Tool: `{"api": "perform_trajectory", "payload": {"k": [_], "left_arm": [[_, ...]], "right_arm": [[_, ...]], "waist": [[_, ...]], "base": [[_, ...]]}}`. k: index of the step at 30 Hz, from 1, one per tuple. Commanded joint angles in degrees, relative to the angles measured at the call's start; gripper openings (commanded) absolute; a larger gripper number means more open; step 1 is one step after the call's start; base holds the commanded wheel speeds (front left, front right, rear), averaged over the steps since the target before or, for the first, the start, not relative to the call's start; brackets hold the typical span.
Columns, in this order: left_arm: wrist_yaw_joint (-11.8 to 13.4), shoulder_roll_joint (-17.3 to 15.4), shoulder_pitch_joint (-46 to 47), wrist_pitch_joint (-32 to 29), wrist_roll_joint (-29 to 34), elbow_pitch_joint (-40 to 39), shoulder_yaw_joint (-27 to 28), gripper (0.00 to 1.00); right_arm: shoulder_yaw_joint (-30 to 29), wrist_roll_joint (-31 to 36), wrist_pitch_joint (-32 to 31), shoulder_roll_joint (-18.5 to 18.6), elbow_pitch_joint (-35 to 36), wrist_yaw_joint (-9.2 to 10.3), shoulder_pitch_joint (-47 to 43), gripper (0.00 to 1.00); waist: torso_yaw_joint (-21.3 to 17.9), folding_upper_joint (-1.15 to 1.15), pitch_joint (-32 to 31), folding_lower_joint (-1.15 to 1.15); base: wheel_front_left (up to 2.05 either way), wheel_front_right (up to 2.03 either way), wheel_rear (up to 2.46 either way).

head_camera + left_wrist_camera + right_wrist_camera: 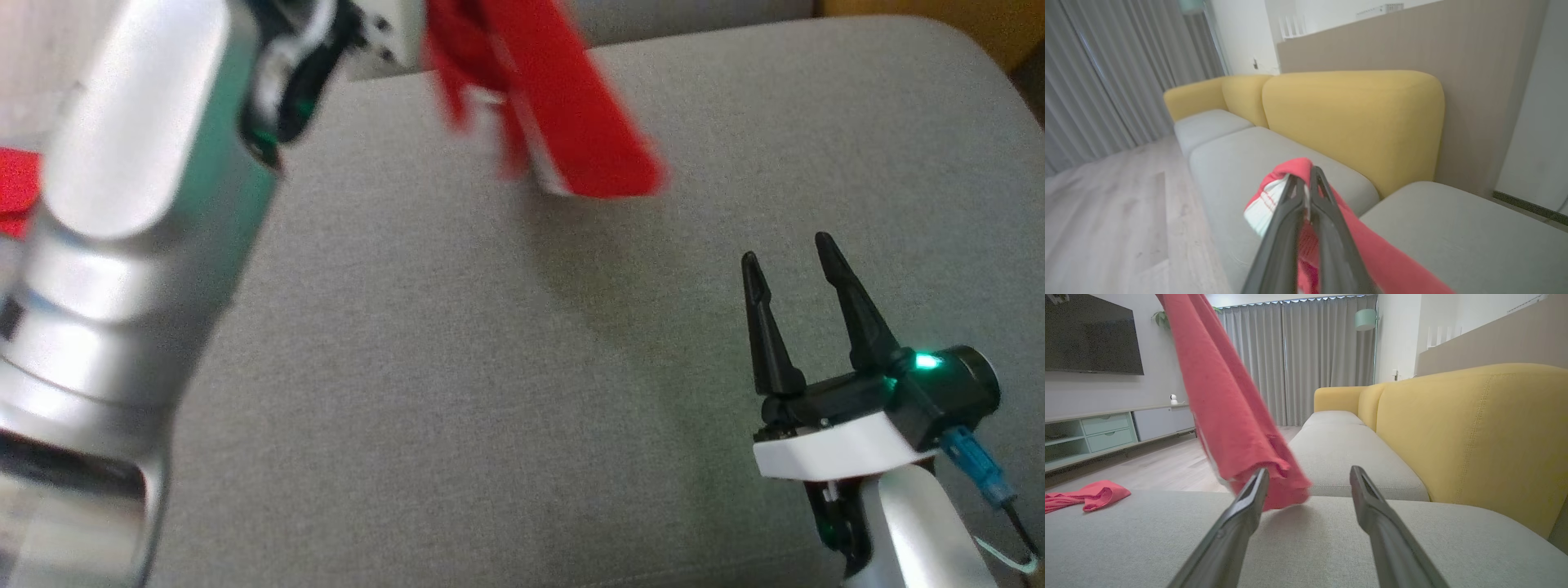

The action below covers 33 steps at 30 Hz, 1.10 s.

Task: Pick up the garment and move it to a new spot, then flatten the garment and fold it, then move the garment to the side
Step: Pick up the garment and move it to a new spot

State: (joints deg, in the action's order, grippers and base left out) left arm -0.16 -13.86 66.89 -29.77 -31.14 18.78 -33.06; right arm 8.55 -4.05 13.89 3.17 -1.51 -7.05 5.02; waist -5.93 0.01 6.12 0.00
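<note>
Left claw (pixel 1306 175) gripping garment (pixel 1229 408), hanging over cushion (pixel 449 367)

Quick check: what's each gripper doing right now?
Left gripper: shut on the red garment.
Right gripper: open, holding nothing.

Seat: grey fabric sofa cushions (pixel 457 367), in a row.
Backrests (pixel 1351 118): mustard yellow, rounded.
Wall panel (pixel 1412 41): taupe, behind the sofa, white wall above.
Curtains (pixel 1298 355): grey, floor-length, drawn closed.
Floor (pixel 1106 212): pale wood planks.
Far wall: dark television (pixel 1090 335) above a low cabinet (pixel 1110 430) with pale green drawers.
Lamp (pixel 1365 319): mint shade, beside the curtains.
</note>
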Motion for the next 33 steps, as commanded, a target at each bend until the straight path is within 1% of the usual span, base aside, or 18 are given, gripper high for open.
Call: {"api": "perform_trajectory", "payload": {"k": [1, 5, 8, 12, 13, 14, 15, 17, 18, 19, 20, 21, 23, 26, 29, 33], "left_arm": [[0.74, -1.31, -0.31, -1.01, -0.95, -2.54, 1.42, 0.00], [2.52, -1.26, -6.88, -0.32, -2.40, -3.90, 1.37, 0.00], [4.39, -2.04, -13.42, 2.59, -2.96, -2.91, 2.05, 0.00], [7.06, -3.07, -22.30, 9.04, -3.20, 1.14, 3.64, 0.00], [7.06, -3.07, -22.30, 9.04, -3.20, 1.14, 3.64, 0.00], [7.51, -3.26, -24.26, 10.92, -3.16, 2.37, 3.98, 0.00], [8.12, -3.49, -27.53, 14.64, -2.97, 4.82, 4.48, 0.00], [8.52, -3.32, -29.90, 18.43, -2.93, 6.93, 5.07, 0.00], [8.69, -3.19, -30.65, 20.76, -2.79, 7.76, 5.47, 0.15], [8.86, -3.12, -31.16, 23.48, -2.43, 8.39, 5.87, 0.38], [8.69, -3.02, -31.60, 25.99, -2.14, 9.01, 6.08, 0.82], [8.45, -2.77, -32.01, 28.24, -2.14, 9.70, 6.39, 1.00], [7.67, -2.30, -32.54, 32.14, -2.20, 11.05, 6.79, 1.00], [6.31, -1.95, -32.75, 36.03, -1.85, 12.86, 6.56, 1.00], [5.02, -1.64, -32.98, 38.41, -1.68, 14.05, 6.07, 1.00], [4.10, -1.23, -34.36, 40.44, -1.71, 14.32, 5.49, 1.00]], "right_arm": [[0.99, -0.61, 0.74, -0.29, 1.41, -0.44, 1.87, 1.00], [0.95, -0.93, 0.95, -0.29, 0.96, -0.44, 2.61, 1.00], [1.23, -1.07, 1.03, -0.29, 0.74, -0.44, 3.21, 1.00], [1.01, -0.72, 1.08, -0.29, 0.39, -0.44, 3.91, 1.00], [1.01, -0.72, 1.08, -0.29, 0.39, -0.44, 3.91, 1.00], [0.89, -0.59, 1.08, -0.29, 0.40, -0.44, 4.03, 1.00], [0.61, -0.31, 1.09, -0.29, 0.44, -0.44, 4.15, 1.00], [0.34, 0.07, 1.09, -0.29, 0.44, -0.44, 4.21, 1.00], [0.23, 0.22, 1.09, -0.29, 0.42, -0.44, 4.23, 1.00], [0.21, 0.36, 1.09, -0.29, 0.37, -0.44, 4.27, 1.00], [0.23, 0.53, 1.09, -0.29, 0.31, -0.44, 4.32, 1.00], [0.19, 0.68, 1.10, -0.29, 0.26, -0.44, 4.34, 1.00], [0.16, 1.03, 1.10, -0.29, 0.06, -0.44, 4.32, 1.00], [0.06, 1.58, 1.10, -0.29, -0.33, -0.44, 4.13, 1.00], [-0.03, 2.15, 1.10, -0.29, -0.77, -0.44, 3.70, 1.00], [-0.26, 2.74, 1.10, -0.29, -1.36, -0.44, 2.66, 1.00]], "waist": [[-0.62, -0.01, 1.48, 0.00], [-0.93, -0.01, 3.54, 0.00], [-1.26, -0.01, 5.23, 0.00], [-1.46, -0.01, 7.31, 0.00], [-1.46, -0.01, 7.31, 0.00], [-1.44, -0.01, 7.76, 0.00], [-1.27, -0.01, 8.49, 0.00], [-1.00, -0.01, 9.02, 0.00], [-0.82, -0.01, 9.21, 0.00], [-0.69, -0.01, 9.39, 0.00], [-0.51, -0.01, 9.51, 0.00], [-0.29, -0.01, 9.52, 0.00], [0.22, -0.01, 9.33, 0.00], [1.05, -0.01, 8.44, 0.00], [2.02, -0.01, 6.70, 0.00], [3.51, -0.01, 3.17, 0.00]], "base": [[0.00, 0.00, 0.00], [0.00, 0.00, 0.00], [0.00, 0.00, 0.00], [0.00, 0.00, 0.00], [0.00, 0.00, 0.00], [0.00, 0.00, 0.00], [0.00, 0.00, 0.00], [0.00, 0.00, 0.00], [0.00, 0.00, 0.00], [0.00, 0.00, 0.00], [0.00, 0.00, 0.00], [0.00, 0.00, 0.00], [0.00, 0.00, 0.00], [0.00, 0.00, 0.00], [0.00, 0.00, 0.00], [0.00, 0.00, 0.00]]}}
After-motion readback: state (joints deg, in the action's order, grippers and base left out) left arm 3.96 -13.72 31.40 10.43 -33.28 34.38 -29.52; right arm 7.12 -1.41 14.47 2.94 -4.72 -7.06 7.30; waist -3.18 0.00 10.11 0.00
